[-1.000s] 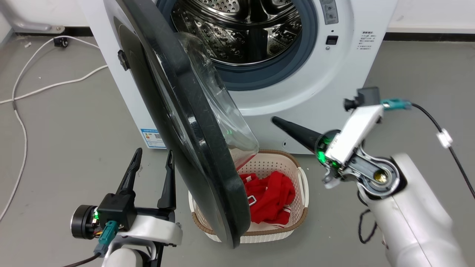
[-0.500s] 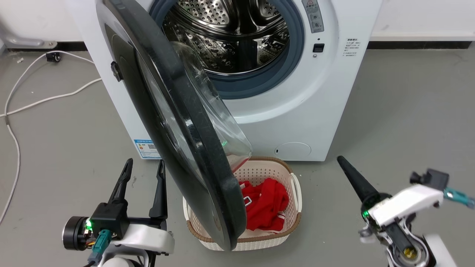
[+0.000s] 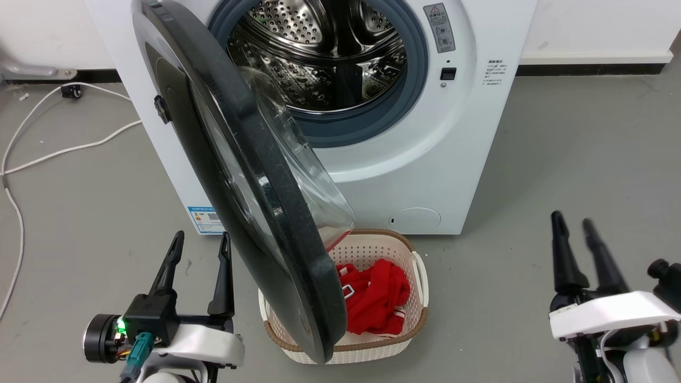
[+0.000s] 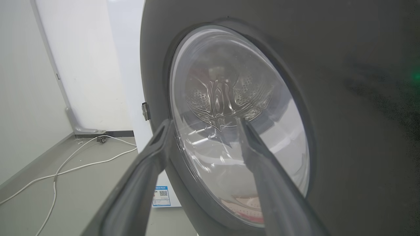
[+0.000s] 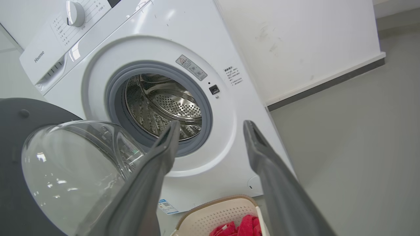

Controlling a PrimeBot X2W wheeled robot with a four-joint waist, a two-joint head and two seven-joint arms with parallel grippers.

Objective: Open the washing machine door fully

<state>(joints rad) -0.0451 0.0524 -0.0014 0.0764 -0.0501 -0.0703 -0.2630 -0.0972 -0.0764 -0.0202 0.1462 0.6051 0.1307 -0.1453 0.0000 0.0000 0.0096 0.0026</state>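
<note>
Fingers apart on left gripper (image 3: pixel 202 235) at 7 o'clock and right gripper (image 3: pixel 572 219) at 4 o'clock, both empty; washing machine door (image 3: pixel 266 202) part open at centre, hinged at 10 o'clock on the washing machine (image 3: pixel 404 175).
Risk: full opening swings the door toward 9 o'clock, where the left gripper sits just beside its outer face, so it may be struck or block the swing. The glossy rim and bulging glass give little purchase, so a push could slide off. The door's lower edge hangs over the basket (image 3: pixel 396 247) of red cloth (image 3: pixel 378 298) at 6 o'clock, possibly touching its rim, hard to tell. Room: smooth grey floor (image 3: pixel 558 133), white wall (image 3: pixel 596 24), dark skirting (image 3: pixel 585 69); loose white cable (image 3: pixel 90 144) at 9 o'clock could snag wheels.
</note>
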